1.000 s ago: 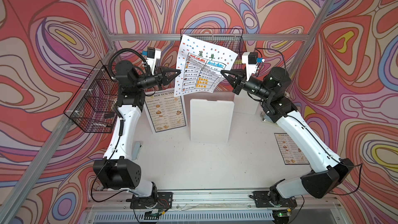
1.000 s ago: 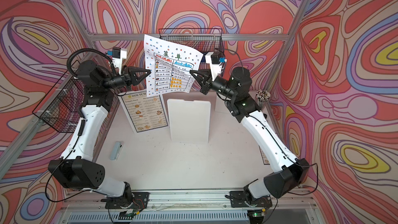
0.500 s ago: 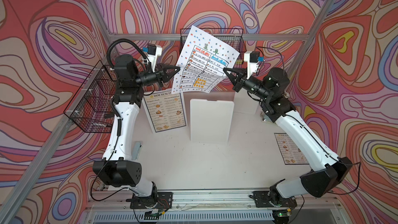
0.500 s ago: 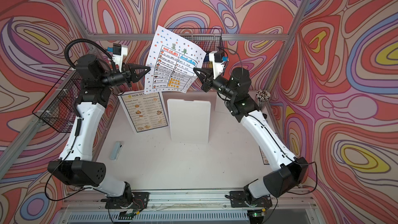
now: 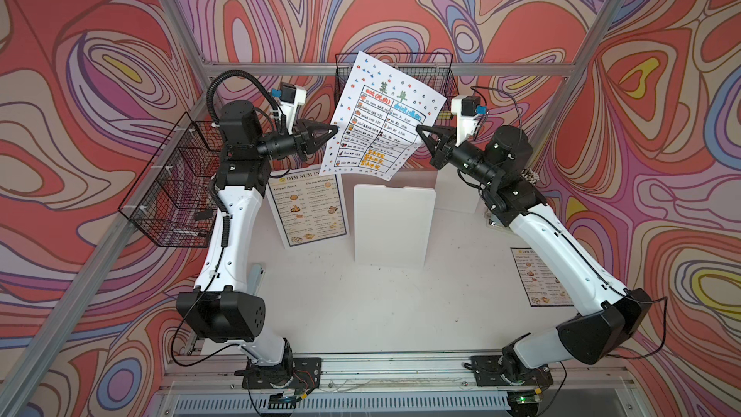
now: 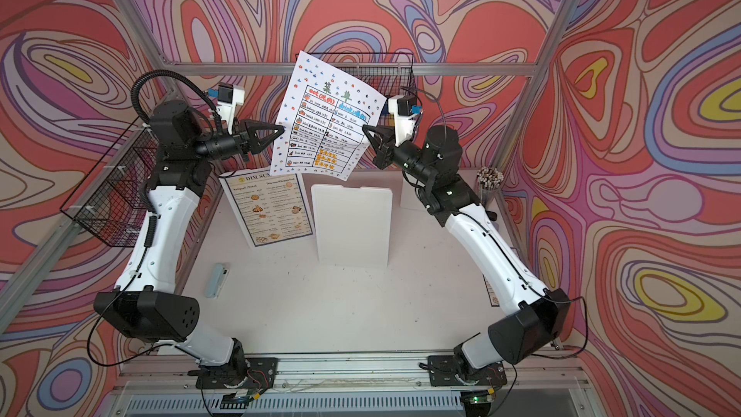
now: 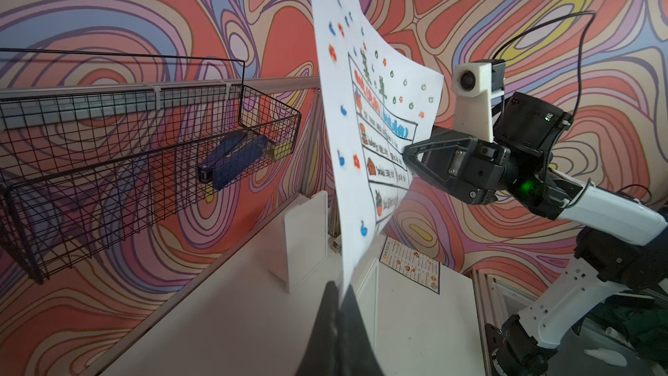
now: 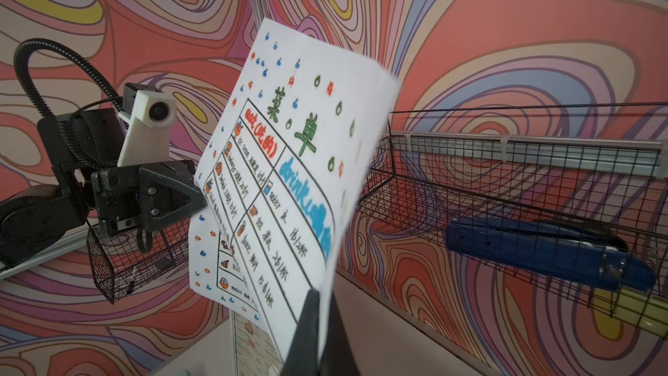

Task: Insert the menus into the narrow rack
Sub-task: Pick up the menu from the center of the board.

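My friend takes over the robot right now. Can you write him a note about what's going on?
Left hand: shut on the white menu, one side edge.
Right hand: shut on its other edge.
White menu: held up before the back wire rack.
Large Dim Sum menu and small Dim Sum menu: flat on the table.
Done: none racked. Left: all three.

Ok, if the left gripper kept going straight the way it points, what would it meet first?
The left gripper grips the white menu, so it would push that first; beyond it, probably the right gripper facing it from the opposite edge, though depth is unclear.
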`<state>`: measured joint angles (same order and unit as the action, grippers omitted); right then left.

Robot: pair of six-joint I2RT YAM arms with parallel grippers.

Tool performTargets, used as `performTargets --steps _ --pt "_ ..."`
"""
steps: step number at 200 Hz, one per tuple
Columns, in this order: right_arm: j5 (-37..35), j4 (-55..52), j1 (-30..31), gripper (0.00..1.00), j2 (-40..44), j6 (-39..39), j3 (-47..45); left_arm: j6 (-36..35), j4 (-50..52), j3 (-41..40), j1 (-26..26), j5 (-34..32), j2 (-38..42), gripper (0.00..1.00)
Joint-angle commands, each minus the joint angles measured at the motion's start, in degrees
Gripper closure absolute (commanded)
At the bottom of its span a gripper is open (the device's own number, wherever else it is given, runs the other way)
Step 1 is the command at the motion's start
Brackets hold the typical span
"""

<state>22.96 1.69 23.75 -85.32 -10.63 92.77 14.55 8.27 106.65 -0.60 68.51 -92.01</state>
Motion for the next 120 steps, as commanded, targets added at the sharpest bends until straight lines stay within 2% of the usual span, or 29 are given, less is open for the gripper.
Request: performTargets --steps 1,53,120 --pt "-5.3 -2.5 -0.8 1.00 -0.5 0.8 1.2 2.4 -3.4 1.4 -0.4 -2.1 -1.6 1.00" --pt "-9.9 -9.5 -0.8 1.00 -2.9 0.0 6.1 3.6 0.6 7.1 0.0 -4.2 -6.5 1.00" --pt "-12.2 -14.9 -0.9 1.00 -3.0 -0.8 10.0 3.4 7.3 12.6 0.7 -8.6 -7.9 1.00"
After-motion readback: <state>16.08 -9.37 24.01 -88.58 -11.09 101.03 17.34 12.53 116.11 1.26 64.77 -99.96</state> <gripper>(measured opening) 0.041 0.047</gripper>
